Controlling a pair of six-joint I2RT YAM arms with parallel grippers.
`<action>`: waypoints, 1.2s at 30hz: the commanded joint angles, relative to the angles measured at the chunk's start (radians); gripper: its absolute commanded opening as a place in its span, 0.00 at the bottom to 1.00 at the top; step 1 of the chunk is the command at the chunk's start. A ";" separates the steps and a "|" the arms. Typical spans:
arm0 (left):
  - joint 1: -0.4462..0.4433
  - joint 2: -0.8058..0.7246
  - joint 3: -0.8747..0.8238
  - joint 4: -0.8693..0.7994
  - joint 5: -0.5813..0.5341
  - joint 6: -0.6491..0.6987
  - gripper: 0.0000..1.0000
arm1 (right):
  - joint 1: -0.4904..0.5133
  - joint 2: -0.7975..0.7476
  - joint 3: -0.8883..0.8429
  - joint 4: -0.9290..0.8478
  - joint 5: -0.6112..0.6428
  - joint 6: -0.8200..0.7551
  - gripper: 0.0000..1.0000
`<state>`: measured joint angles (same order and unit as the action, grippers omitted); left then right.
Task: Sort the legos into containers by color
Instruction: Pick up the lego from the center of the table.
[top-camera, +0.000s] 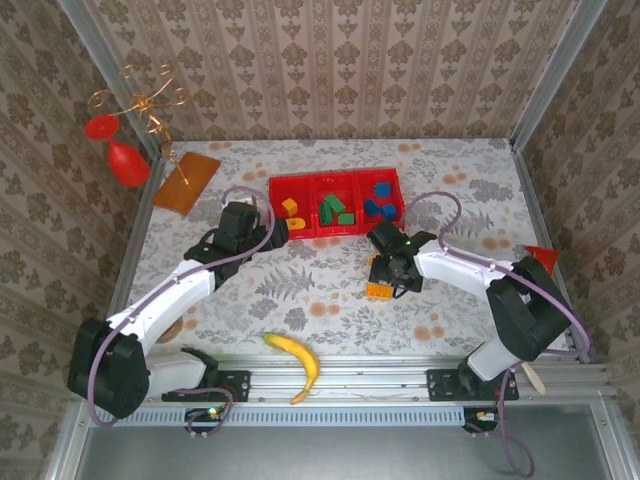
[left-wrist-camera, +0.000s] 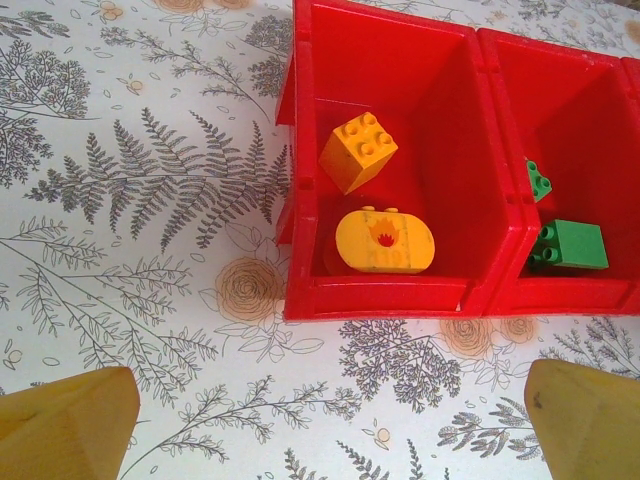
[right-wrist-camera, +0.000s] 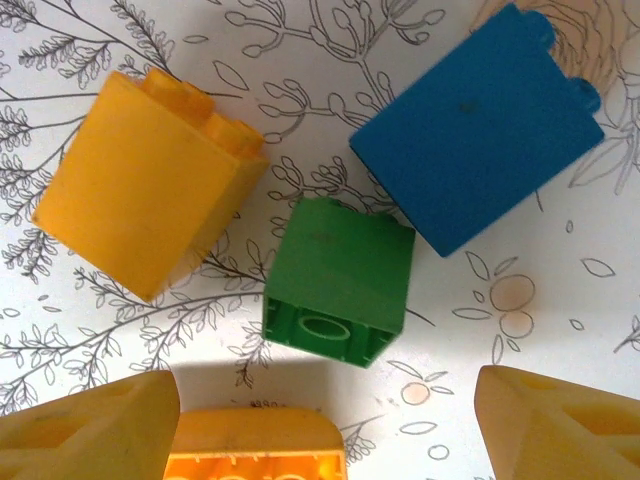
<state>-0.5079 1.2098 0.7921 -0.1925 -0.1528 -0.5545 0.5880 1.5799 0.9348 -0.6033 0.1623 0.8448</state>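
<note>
Pick-up step in hand. On the near side of the red tray (top-camera: 335, 177), the right gripper (right-wrist-camera: 325, 385) is poised low, jaws spread and empty, over a green brick (right-wrist-camera: 338, 282) flanked by a yellow brick (right-wrist-camera: 150, 185) and a blue brick (right-wrist-camera: 480, 125). A descent and closure are called for, probably on the green. The left gripper (left-wrist-camera: 330, 400) is held open before the tray's left compartment.

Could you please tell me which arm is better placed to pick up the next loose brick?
The right: the right gripper hovers, jaws open, over the loose green brick; the left gripper faces the red tray.
</note>
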 joint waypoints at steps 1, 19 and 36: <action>0.012 0.006 -0.006 0.012 0.007 -0.009 1.00 | 0.007 0.026 0.033 0.002 0.000 0.008 0.79; 0.019 0.008 -0.001 0.013 0.021 -0.010 1.00 | 0.007 0.083 0.073 -0.009 0.048 -0.015 0.71; 0.021 0.008 -0.002 0.015 0.027 -0.013 1.00 | -0.013 0.100 0.045 0.008 0.074 -0.006 0.59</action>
<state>-0.4957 1.2118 0.7921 -0.1921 -0.1333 -0.5545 0.5816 1.6585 0.9867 -0.6003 0.2047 0.8299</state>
